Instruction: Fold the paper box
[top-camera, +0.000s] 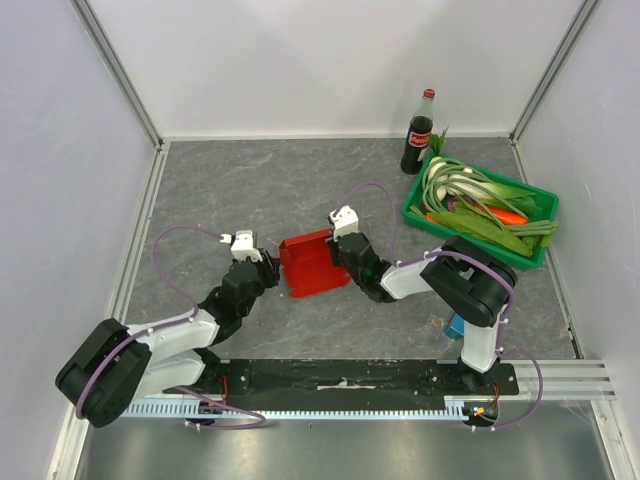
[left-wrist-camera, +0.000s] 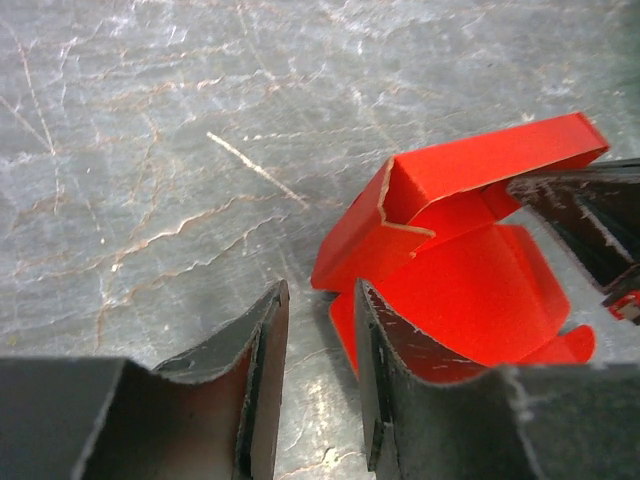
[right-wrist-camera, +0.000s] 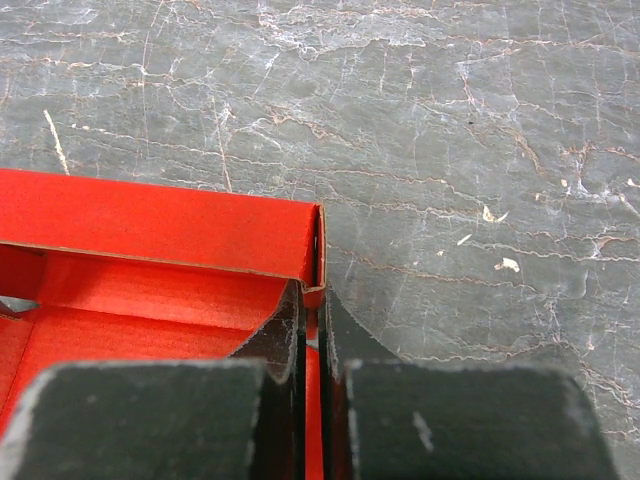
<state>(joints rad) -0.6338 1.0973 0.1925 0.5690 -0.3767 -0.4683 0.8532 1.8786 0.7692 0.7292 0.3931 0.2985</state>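
Inspection, station as I view it remotely.

1. The paper box (top-camera: 312, 262), bright red thin cardboard and partly folded with its walls raised, sits on the grey marbled table (top-camera: 250, 190) near the centre, between the two arms.
2. The right gripper (top-camera: 337, 260) is at the box's right side. In my right wrist view its jaws are pressed together on the upright right-hand wall of the box (right-wrist-camera: 150, 230), with red card clamped between them (right-wrist-camera: 312, 320).
3. The left gripper (top-camera: 268, 266) is at the box's left side. In my left wrist view its jaws (left-wrist-camera: 320, 300) stand narrowly apart with bare table showing in the gap and nothing pinched. A folded corner flap of the box (left-wrist-camera: 450, 290) lies just beyond and to the right of the right fingertip.
4. At the far right I note a green plastic crate (top-camera: 440, 228) loaded with leeks and other vegetables. A dark glass cola bottle with a red cap (top-camera: 417, 135) stands upright just beyond it.
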